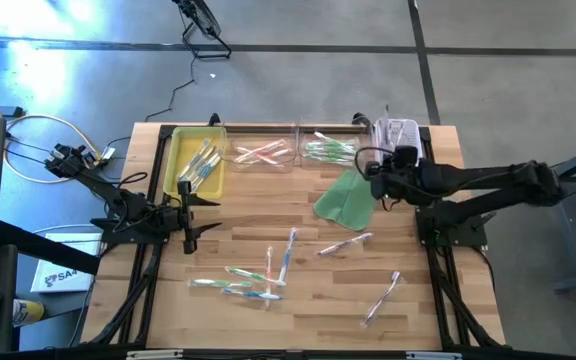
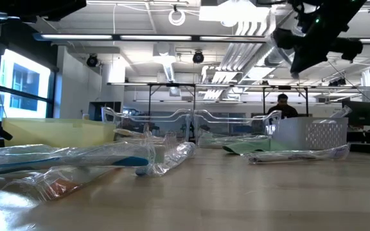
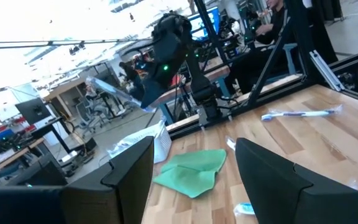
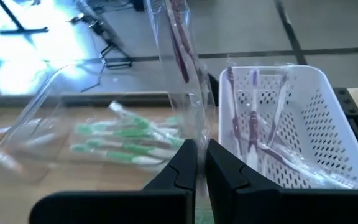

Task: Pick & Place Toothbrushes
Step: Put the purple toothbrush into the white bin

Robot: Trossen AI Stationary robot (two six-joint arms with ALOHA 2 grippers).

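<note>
My right gripper (image 4: 201, 152) hovers above the table's far right part, between the green cloth (image 1: 346, 200) and the white perforated basket (image 4: 291, 118), shut on a wrapped purple toothbrush (image 4: 178, 56). The basket holds more purple toothbrushes (image 4: 253, 106). Green toothbrushes (image 4: 126, 140) lie in a clear tray, pink ones (image 1: 263, 153) in another, and some in the yellow tray (image 1: 196, 160). Several wrapped toothbrushes (image 1: 286, 252) lie loose on the wooden table. My left gripper (image 3: 194, 180) waits open at the table's left side (image 1: 188, 215). My right gripper pinches the purple toothbrush's clear wrapper at one end (image 4: 197, 134) between its two fingers. The toothbrush sticks out beyond the fingertips toward the far edge, lifted clear of the table, as the left wrist view also shows (image 3: 114, 90).
The four containers stand in a row along the far edge. The green cloth lies flat just in front of the clear tray with green toothbrushes. Loose toothbrushes (image 1: 383, 297) are scattered over the table's near half. A person (image 2: 282, 106) sits in the room behind.
</note>
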